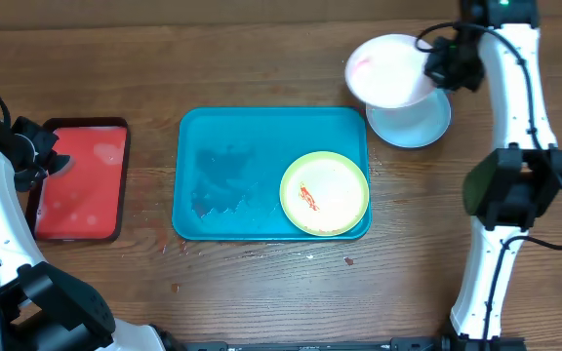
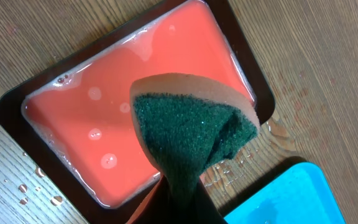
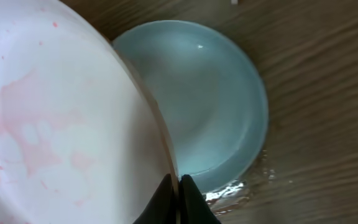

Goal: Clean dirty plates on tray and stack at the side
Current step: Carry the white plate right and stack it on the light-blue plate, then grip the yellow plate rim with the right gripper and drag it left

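Note:
My right gripper (image 1: 435, 60) is shut on the rim of the white plate (image 1: 388, 68), held tilted in the air above the pale blue plate (image 1: 413, 122), which lies on the table right of the tray. The right wrist view shows faint pink smears on the white plate (image 3: 55, 124), the fingers (image 3: 178, 193) pinching its edge, and the blue plate (image 3: 210, 106) below. The yellow-green plate (image 1: 324, 193) with a red smear sits in the teal tray (image 1: 222, 171) at its right end. My left gripper (image 2: 185, 199) is shut on a green-and-brown sponge (image 2: 191, 134) above the red tray.
The small red tray (image 1: 78, 180) with a dark rim holds cloudy liquid at the left; it also shows in the left wrist view (image 2: 123, 106). Water wets the teal tray's floor. Drops and crumbs lie on the wood near the tray's front edge (image 1: 347, 260).

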